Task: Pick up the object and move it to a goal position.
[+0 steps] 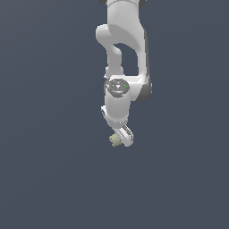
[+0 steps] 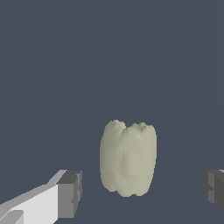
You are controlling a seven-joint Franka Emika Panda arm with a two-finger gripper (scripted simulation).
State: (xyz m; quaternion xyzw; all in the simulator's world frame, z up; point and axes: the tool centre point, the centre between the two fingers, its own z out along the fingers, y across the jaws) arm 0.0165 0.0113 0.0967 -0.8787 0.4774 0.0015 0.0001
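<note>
The object is a small pale beige-olive lumpy chunk lying on the dark grey floor. In the wrist view it sits between my two dark finger pads, clear of both, with a gap on each side. My gripper is open around it. In the exterior view the object shows just under the white hand, at my gripper, partly hidden by a finger on the exterior view's right.
A flat dark grey floor spreads all around. The white arm comes down from the top of the exterior view.
</note>
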